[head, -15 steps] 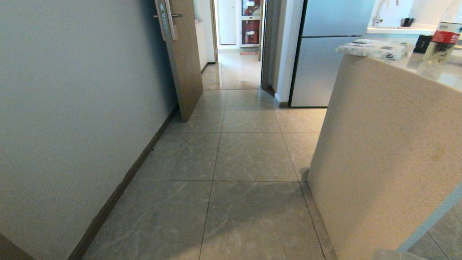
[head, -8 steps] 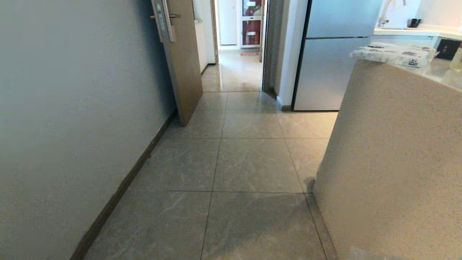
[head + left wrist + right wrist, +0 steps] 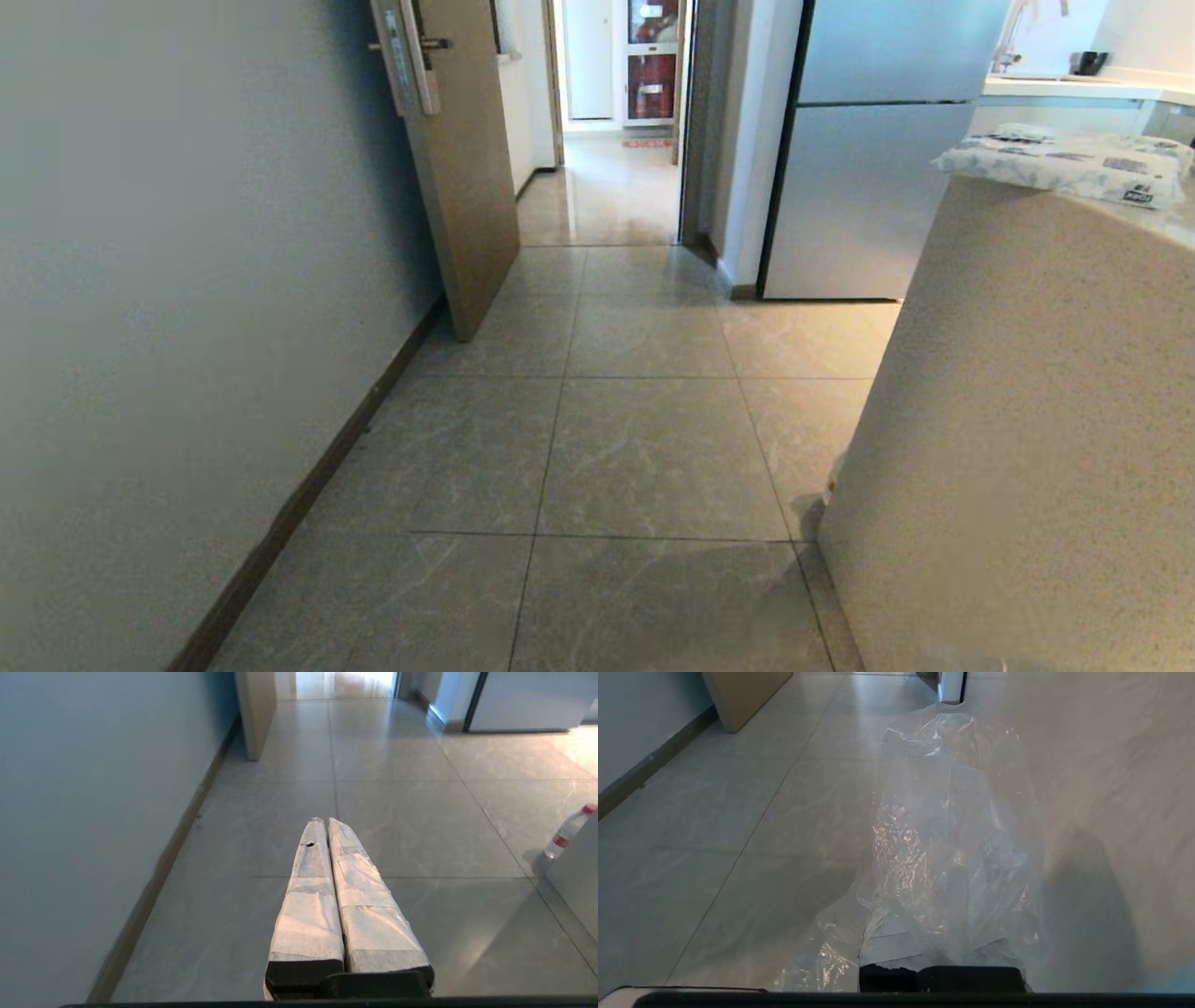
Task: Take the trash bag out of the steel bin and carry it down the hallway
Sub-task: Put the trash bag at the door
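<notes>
Wall and baseboard (image 3: 280,523) run close on the left; left end effector (image 3: 325,820) is pressed together, empty. Hallway (image 3: 644,439) floor opens toward the doorway past the open door (image 3: 467,187). Right end effector (image 3: 943,952) is clamped on the trash bag (image 3: 952,826), which drapes close beside the counter (image 3: 1027,420); I'd guess its corner could snag the thin plastic.

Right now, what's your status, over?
Right gripper shut on trash bag. Left gripper shut, empty. Hallway ahead; counter close on the right.
</notes>
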You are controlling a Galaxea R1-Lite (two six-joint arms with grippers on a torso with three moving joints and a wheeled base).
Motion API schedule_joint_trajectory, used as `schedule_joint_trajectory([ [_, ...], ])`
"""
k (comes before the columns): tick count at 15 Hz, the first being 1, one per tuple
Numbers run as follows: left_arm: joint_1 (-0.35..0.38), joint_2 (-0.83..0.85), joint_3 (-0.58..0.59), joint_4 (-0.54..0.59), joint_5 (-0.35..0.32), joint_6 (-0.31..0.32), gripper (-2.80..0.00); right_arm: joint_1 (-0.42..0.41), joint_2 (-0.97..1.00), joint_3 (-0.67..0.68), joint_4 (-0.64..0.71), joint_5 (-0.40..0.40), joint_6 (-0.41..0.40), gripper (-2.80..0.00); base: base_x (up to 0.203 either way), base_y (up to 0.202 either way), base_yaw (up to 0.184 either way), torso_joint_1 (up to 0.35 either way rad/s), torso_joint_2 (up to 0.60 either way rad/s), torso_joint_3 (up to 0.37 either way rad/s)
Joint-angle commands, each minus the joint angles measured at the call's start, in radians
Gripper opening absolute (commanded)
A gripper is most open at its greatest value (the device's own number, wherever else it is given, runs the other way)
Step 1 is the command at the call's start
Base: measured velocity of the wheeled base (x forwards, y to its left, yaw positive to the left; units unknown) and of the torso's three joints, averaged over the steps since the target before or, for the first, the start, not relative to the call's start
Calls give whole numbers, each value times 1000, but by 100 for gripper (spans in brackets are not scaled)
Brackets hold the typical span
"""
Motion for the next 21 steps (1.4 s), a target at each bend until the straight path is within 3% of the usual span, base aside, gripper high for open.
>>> schedule_joint_trajectory([
  [1,0,0,0,-1,1,-1,-280,-2,2,0,0,0,-1,-280,198,-194,0,2,2,2],
  [5,0,0,-1,-1,1,4,-280,-2,2,0,0,0,-1,-280,84,-80,24,1,4,6],
  [21,0,0,0,-1,1,4,-280,-2,2,0,0,0,-1,-280,0,0,0,0,0,0],
])
